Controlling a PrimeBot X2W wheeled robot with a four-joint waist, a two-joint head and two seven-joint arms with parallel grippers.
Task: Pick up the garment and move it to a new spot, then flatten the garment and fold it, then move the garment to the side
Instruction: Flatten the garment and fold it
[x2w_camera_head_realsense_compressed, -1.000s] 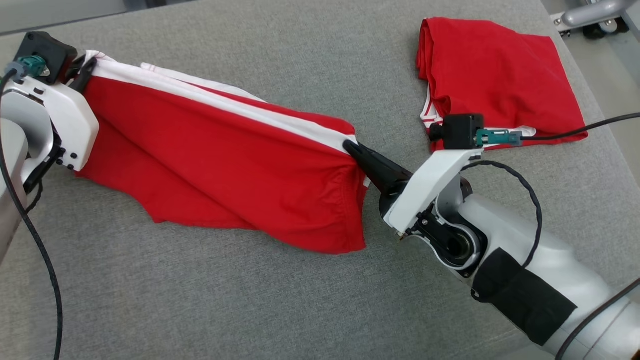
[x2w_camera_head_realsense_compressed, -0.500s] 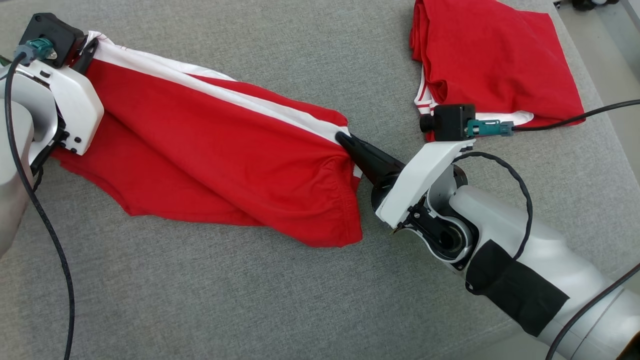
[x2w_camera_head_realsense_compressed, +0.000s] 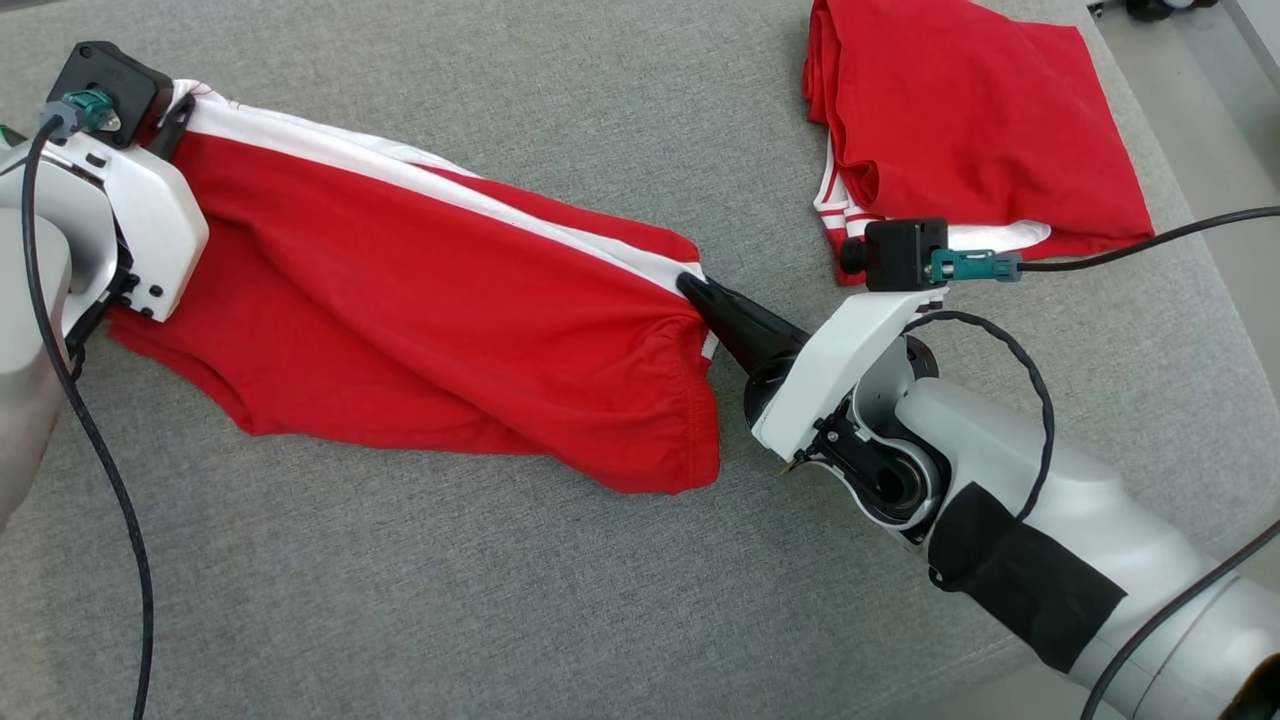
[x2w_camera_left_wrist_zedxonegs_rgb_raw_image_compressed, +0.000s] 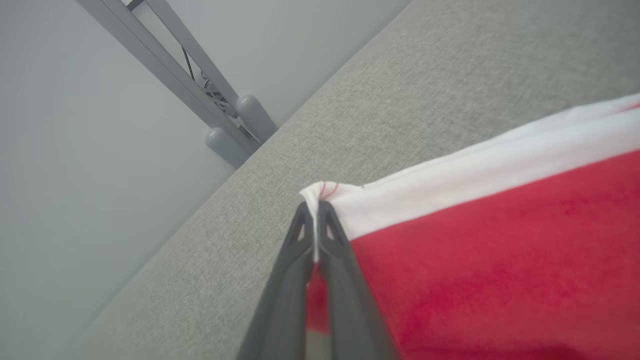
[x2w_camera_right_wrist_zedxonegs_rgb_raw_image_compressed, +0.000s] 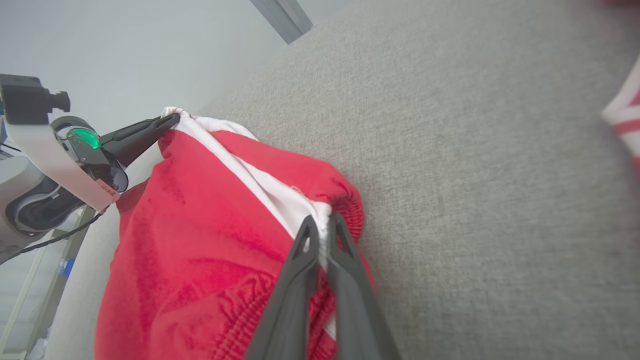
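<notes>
The garment (x2w_camera_head_realsense_compressed: 420, 330) is red with a white side stripe, stretched between both grippers above the grey padded surface, its lower edge sagging onto it. My left gripper (x2w_camera_head_realsense_compressed: 178, 105) is shut on its far-left white corner; the left wrist view shows the garment (x2w_camera_left_wrist_zedxonegs_rgb_raw_image_compressed: 500, 260) with its white hem pinched in the left gripper (x2w_camera_left_wrist_zedxonegs_rgb_raw_image_compressed: 315, 210). My right gripper (x2w_camera_head_realsense_compressed: 692, 285) is shut on the elastic waistband end; the right wrist view shows the garment (x2w_camera_right_wrist_zedxonegs_rgb_raw_image_compressed: 210, 240) with the right gripper (x2w_camera_right_wrist_zedxonegs_rgb_raw_image_compressed: 322, 222) clamped on the white stripe, and the left gripper (x2w_camera_right_wrist_zedxonegs_rgb_raw_image_compressed: 170, 120) holding the far corner.
A second red garment (x2w_camera_head_realsense_compressed: 980, 130), folded, with white striped trim, lies at the back right of the grey surface (x2w_camera_head_realsense_compressed: 500, 600). A black cable (x2w_camera_head_realsense_compressed: 1150, 245) runs from the right wrist camera. The surface's right edge (x2w_camera_head_realsense_compressed: 1215, 260) is close. A grey metal frame (x2w_camera_left_wrist_zedxonegs_rgb_raw_image_compressed: 200, 90) stands beyond the far edge.
The head camera has shifted, so the whole picture sits differently. Both grippers keep their grip; the garment's lower edge has settled lower and wider onto the surface.
</notes>
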